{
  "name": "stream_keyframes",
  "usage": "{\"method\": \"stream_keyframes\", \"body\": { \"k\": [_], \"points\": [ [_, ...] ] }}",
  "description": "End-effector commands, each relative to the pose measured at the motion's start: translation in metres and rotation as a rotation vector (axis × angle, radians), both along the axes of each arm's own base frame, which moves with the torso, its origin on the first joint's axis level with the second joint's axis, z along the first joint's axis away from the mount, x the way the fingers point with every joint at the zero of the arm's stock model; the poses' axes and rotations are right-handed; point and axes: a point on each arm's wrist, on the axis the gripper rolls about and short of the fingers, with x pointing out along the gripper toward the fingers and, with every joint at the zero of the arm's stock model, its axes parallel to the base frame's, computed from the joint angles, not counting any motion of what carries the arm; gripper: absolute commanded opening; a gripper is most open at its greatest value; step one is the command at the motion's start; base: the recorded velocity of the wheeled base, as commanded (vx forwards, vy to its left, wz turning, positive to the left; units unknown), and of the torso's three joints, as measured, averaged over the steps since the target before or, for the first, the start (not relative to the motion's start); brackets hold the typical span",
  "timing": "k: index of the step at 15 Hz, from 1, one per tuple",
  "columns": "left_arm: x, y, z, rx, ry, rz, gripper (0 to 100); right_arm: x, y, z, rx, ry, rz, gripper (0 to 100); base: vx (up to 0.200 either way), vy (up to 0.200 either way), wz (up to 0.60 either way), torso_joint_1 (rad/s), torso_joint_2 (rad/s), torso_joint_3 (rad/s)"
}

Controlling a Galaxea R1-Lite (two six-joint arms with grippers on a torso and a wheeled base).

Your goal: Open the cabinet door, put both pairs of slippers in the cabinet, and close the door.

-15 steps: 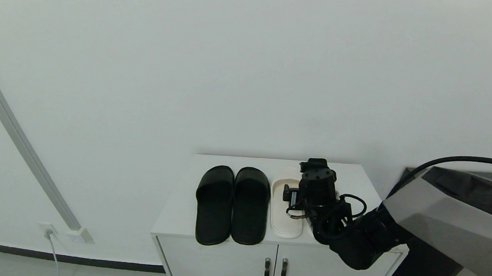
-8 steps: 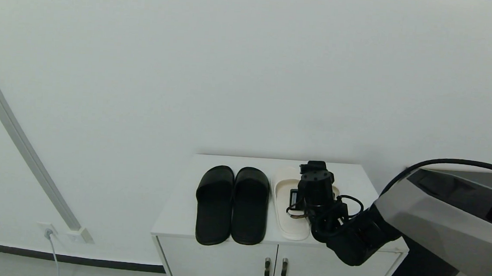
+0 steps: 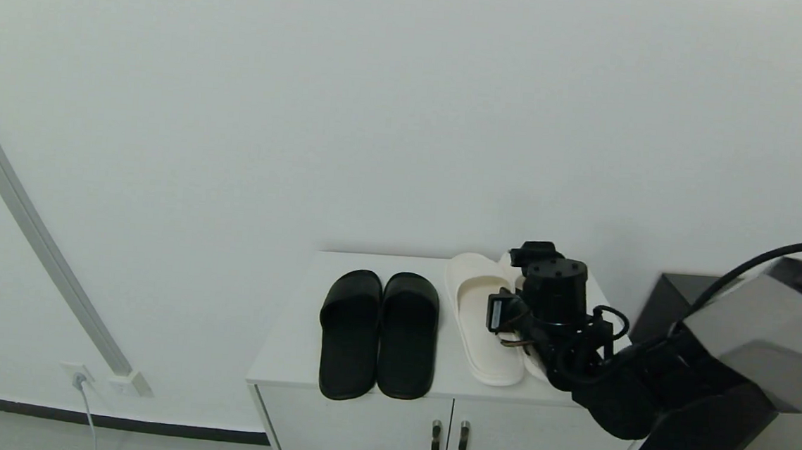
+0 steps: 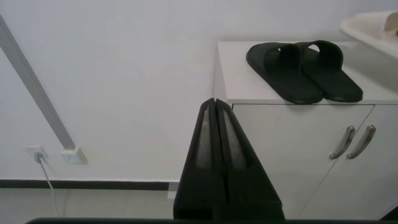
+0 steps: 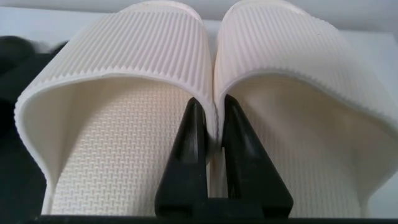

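Note:
A pair of black slippers (image 3: 379, 333) (image 4: 305, 68) lies on the left half of the white cabinet's top (image 3: 291, 334) (image 4: 292, 137). The pair of white slippers (image 3: 483, 315) (image 5: 124, 62) hangs tilted just above the right half of the top. My right gripper (image 3: 517, 302) (image 5: 211, 109) is shut on the two touching inner walls of the white pair. Both cabinet doors are closed, with their handles (image 3: 448, 440) (image 4: 354, 142) side by side. My left gripper (image 4: 215, 102) is shut on nothing, low and off the cabinet's left front corner.
A wall socket (image 3: 78, 375) with a cable and a slanted grey conduit (image 3: 34, 227) are on the wall left of the cabinet. A dark object (image 3: 653, 299) stands close to the cabinet's right side. The wall rises right behind the cabinet.
The right gripper has lifted the white slippers just off the cabinet top. The black slippers and the doors are as before.

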Motion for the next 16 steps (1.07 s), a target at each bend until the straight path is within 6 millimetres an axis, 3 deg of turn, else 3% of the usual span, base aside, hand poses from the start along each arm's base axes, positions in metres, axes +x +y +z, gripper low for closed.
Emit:
{"method": "stream_keyframes", "body": {
  "k": [1,4,7,14,16],
  "points": [
    [0.0,0.0,0.0,0.0,0.001,0.001,0,-0.05,-0.034,0.052,0.045,-0.053,0.123,0,0.0,0.0,0.0,0.0,0.0,0.0],
    [0.0,0.0,0.0,0.001,0.002,0.001,0,-0.1,-0.062,0.056,0.042,-0.015,0.341,0,0.0,0.0,0.0,0.0,0.0,0.0],
    [0.0,0.0,0.0,0.0,0.002,0.001,0,-0.125,-0.076,0.056,0.058,0.014,0.496,0,0.0,0.0,0.0,0.0,0.0,0.0],
    [0.0,0.0,0.0,-0.005,0.0,0.001,0,-0.134,-0.07,0.056,0.047,0.038,0.555,0,0.0,0.0,0.0,0.0,0.0,0.0],
    [0.0,0.0,0.0,-0.005,0.0,-0.001,0,-0.134,-0.069,0.054,0.046,0.043,0.554,0,-0.2,0.0,0.0,0.002,0.0,0.002]
  ]
}}
